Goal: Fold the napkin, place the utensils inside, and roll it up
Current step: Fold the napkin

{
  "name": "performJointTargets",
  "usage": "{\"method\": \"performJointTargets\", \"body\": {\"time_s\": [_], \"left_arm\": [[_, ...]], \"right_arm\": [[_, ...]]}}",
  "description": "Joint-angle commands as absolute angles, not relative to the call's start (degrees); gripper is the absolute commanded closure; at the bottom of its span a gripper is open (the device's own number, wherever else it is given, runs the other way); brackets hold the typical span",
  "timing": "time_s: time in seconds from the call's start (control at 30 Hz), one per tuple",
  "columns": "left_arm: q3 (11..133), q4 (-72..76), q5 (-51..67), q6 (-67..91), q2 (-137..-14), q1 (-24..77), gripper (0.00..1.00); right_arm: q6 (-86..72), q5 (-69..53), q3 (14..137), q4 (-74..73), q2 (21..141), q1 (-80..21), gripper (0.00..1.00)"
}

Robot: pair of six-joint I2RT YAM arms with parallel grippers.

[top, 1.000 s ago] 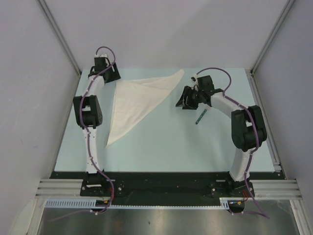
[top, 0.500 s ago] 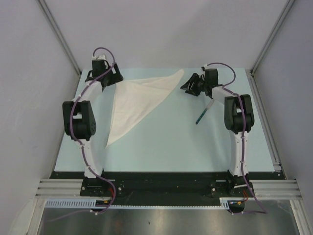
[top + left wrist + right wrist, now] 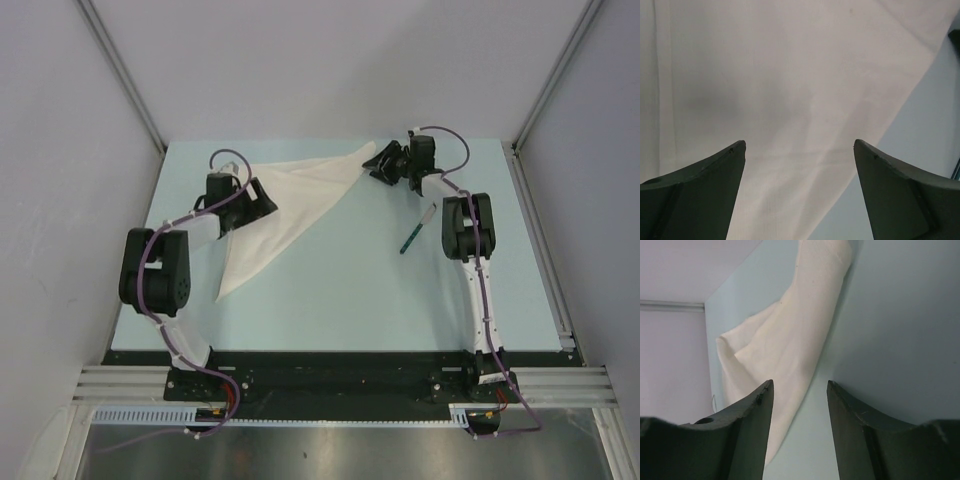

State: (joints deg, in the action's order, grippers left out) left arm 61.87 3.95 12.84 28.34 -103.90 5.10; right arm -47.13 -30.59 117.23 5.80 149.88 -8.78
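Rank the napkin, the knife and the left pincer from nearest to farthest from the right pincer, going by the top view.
1. Napkin: its far corner lies just beside the right pincer, on that pincer's left.
2. Knife: lying on the near side, slightly to the right.
3. Left pincer: farthest, across on the left, open above the napkin.
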Motion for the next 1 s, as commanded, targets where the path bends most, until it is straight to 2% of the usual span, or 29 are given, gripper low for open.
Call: {"method": "performJointTargets", "body": {"time_s": [0.0, 0.37, 0.57, 0.73, 0.97], "left_arm": [[56.17, 10.1, 15.73, 31.64, -97.65, 6.59, 0.07], [49.66, 9.49, 17.75, 32.7, -91.33, 7.21, 0.07], [48.87, 6.33, 17.75, 31.73, -86.84, 7.29, 0.07], [48.34, 4.92, 17.4, 31.38, -82.8, 7.29, 0.06], [47.38, 2.99, 15.82, 29.97, -81.3, 7.29, 0.06]], "right_arm": [[-48.78, -27.6, 123.13, 1.07, 153.89, -9.93, 0.49], [-48.25, -23.12, 124.71, -3.6, 155.74, -11.78, 0.52], [-48.87, -21.8, 124.63, -4.31, 156.27, -11.95, 0.59], [-49.22, -22.06, 124.72, -3.52, 156.8, -12.13, 0.69], [-50.79, -24.69, 123.05, -0.62, 156.71, -11.6, 1.0]]}}
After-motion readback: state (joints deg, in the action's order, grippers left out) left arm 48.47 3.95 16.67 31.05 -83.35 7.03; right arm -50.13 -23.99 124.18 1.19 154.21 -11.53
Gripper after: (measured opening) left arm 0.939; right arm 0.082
